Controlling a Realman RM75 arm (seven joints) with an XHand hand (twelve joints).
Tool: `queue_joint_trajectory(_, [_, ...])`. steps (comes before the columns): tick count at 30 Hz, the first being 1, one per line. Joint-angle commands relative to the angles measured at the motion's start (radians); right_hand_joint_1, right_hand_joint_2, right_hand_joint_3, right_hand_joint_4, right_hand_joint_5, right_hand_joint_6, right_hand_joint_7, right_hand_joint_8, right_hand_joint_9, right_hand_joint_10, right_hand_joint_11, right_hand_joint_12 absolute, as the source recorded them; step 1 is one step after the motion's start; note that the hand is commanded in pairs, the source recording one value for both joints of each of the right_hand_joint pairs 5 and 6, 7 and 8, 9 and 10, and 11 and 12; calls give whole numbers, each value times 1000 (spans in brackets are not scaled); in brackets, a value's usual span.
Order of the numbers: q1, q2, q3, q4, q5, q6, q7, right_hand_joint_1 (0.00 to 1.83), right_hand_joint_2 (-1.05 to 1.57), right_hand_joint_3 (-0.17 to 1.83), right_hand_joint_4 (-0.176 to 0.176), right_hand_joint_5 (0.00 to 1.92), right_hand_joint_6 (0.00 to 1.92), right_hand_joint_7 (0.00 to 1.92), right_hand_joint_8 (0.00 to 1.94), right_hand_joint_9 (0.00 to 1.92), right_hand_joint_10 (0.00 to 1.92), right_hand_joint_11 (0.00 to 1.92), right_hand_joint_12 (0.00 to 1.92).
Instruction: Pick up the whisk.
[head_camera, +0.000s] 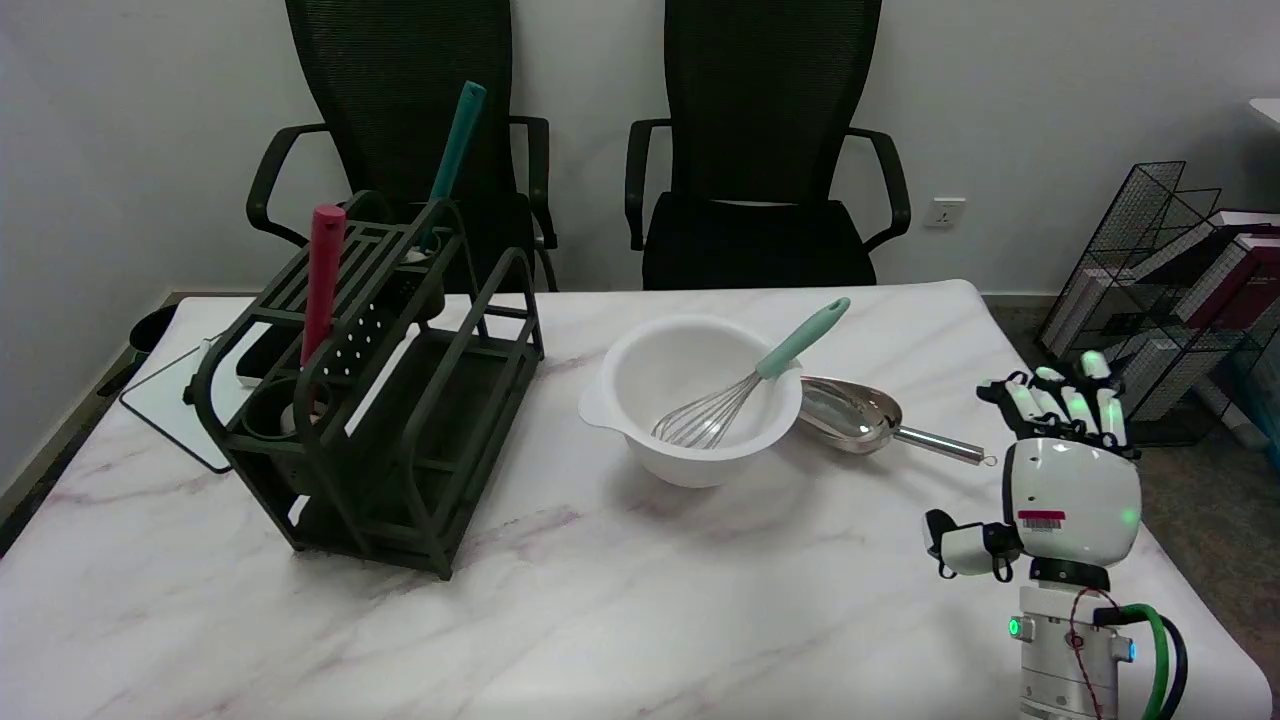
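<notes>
Nearest the camera, at the lower right of the marble bench (600, 620), the right hand (1065, 480) is seen held upright above the surface, with its fingers (1075, 405) extended upward and slightly apart and the thumb stuck out to the side; nothing is held in it. Further in and to the hand's left, well apart from the fingers, the whisk (745, 385) is found in the white bowl (640, 400), its wire head resting inside and its mint handle leaned over the rim toward the far right. Just beside the bowl a metal scoop (860, 412) is laid. At the left a dark utensil rack (400, 400) is stood, and two black chairs (765, 150) are placed behind the bench.
</notes>
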Motion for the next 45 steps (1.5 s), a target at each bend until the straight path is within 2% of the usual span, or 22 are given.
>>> queue_joint_trajectory(1, [129, 76, 44, -67, 206, -64, 485, 1234, -192, 1190, 0, 467, 467, 625, 625, 458, 458, 435, 435])
queue_joint_trajectory(3, [144, 112, 82, -78, 230, -146, 613, 1232, -201, 1189, 0, 417, 417, 600, 600, 463, 463, 441, 441])
queue_joint_trajectory(6, [147, 162, 174, -113, 249, -346, 806, 1215, -213, 1232, 0, 359, 359, 535, 535, 469, 469, 453, 453])
queue_joint_trajectory(8, [154, 178, 248, -125, 257, -550, 1003, 1199, -204, 1254, 0, 356, 356, 502, 502, 472, 472, 462, 462])
queue_joint_trajectory(9, [157, 179, 273, -124, 257, -604, 1073, 1192, -205, 1266, 0, 363, 363, 485, 485, 472, 472, 462, 462])
queue_joint_trajectory(11, [174, 182, 355, -91, 253, -787, 1358, 1155, -236, 1283, 0, 393, 393, 454, 454, 452, 452, 453, 453])
queue_joint_trajectory(13, [200, 189, 394, -47, 237, -893, 1528, 1120, -275, 1236, 0, 341, 341, 450, 450, 429, 429, 440, 440])
queue_joint_trajectory(15, [250, 199, 400, 30, 210, -947, 1717, 1084, -401, 1233, 0, 207, 207, 413, 413, 404, 404, 413, 413])
queue_joint_trajectory(19, [401, 220, 323, 226, 109, -962, 2096, 1056, -446, 1182, 0, 110, 110, 352, 352, 362, 362, 367, 367])
queue_joint_trajectory(22, [477, 228, 253, 343, 80, -942, 2281, 1042, -425, 1149, 0, 77, 77, 358, 358, 369, 369, 376, 376])
queue_joint_trajectory(28, [557, 229, 171, 462, 79, -989, 2438, 1012, -349, 968, 0, 42, 42, 359, 359, 371, 371, 372, 372])
queue_joint_trajectory(36, [585, 218, 151, 534, 86, -1105, 2484, 944, -378, 897, 0, 0, 0, 322, 322, 337, 337, 271, 271])
queue_joint_trajectory(40, [587, 213, 131, 531, 79, -1140, 2501, 931, -405, 922, 0, 0, 0, 287, 287, 304, 304, 218, 218])
queue_joint_trajectory(45, [605, 178, 58, 491, 77, -1145, 2501, 907, -304, 868, 0, 0, 0, 306, 306, 317, 317, 268, 268])
